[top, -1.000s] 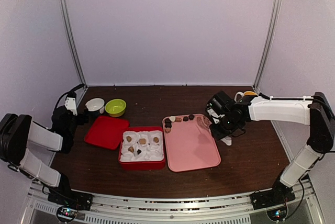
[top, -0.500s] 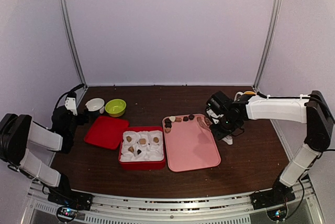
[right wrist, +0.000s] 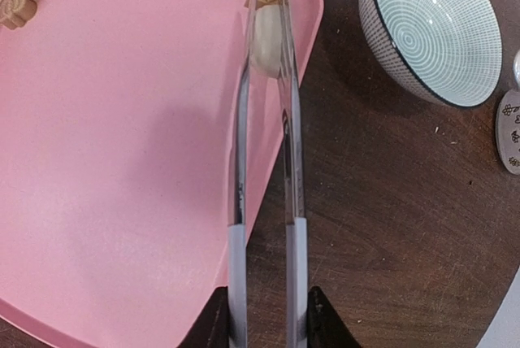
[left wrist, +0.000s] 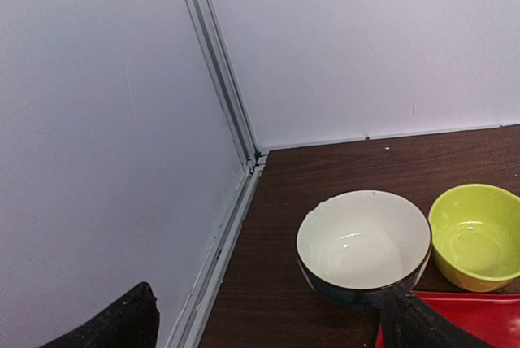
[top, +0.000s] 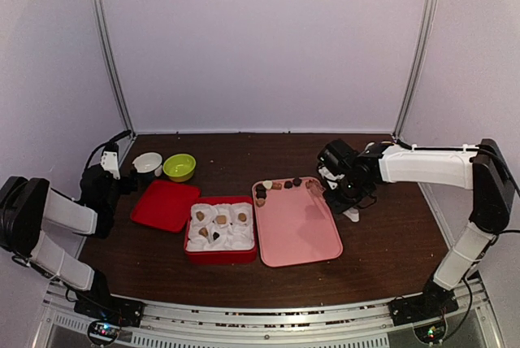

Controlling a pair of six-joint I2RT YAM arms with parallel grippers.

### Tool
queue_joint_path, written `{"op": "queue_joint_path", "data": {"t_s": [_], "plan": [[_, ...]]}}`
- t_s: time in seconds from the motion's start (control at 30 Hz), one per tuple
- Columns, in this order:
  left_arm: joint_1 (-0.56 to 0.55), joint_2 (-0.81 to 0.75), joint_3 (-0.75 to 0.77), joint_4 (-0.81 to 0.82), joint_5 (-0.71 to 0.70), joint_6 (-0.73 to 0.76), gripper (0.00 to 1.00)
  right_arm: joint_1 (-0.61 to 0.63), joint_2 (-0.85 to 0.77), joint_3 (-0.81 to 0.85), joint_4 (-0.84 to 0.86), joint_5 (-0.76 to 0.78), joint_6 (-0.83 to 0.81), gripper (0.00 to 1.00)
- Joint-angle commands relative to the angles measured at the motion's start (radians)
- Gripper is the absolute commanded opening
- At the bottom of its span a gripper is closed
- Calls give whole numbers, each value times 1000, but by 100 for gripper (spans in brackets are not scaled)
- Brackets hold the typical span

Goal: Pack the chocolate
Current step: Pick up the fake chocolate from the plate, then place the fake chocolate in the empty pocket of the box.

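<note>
A small cream-white chocolate piece [right wrist: 264, 43] is being taken between the tips of long pale metal tongs [right wrist: 290, 161] at the 1 o'clock corner of a flat pink plastic tray [right wrist: 122, 161]. The tongs' handles are being clenched by the fingers of the right gripper [right wrist: 264, 319]. More tiny light and dark brown chocolate pieces [top: 277, 186] are lying along the tray's 12 o'clock edge. Others are sitting in white paper cups inside a square red box [top: 221, 256] at the tray's 9 o'clock. The left gripper [left wrist: 272, 324] is hanging with its fingers released and holding nothing, near a white ceramic bowl [left wrist: 363, 242] at the 10 o'clock of the dark wooden desk [right wrist: 390, 242]. The cream piece is judged to be light, smooth, easily marked and quick to slip. It looks best pinched gently across its middle, on its two long sides, and carried level.
</note>
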Motion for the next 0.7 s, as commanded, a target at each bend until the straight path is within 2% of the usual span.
{"op": "queue_joint_path", "data": {"t_s": [0.0, 0.2, 0.33, 0.5, 0.67], "plan": [[5, 8, -2, 55, 12, -10, 98, -4, -131, 2, 37, -12, -23, 17], [7, 8, -2, 55, 12, -10, 98, 27, -258, -50, 148, -305, -83, 18], [6, 9, -2, 55, 12, -10, 98, 82, -291, -82, 213, -434, -107, 17], [6, 8, -1, 55, 12, -10, 98, 162, -277, -88, 212, -462, -154, 17], [6, 8, -1, 55, 11, -10, 98, 219, -212, -55, 161, -419, -183, 17]]}}
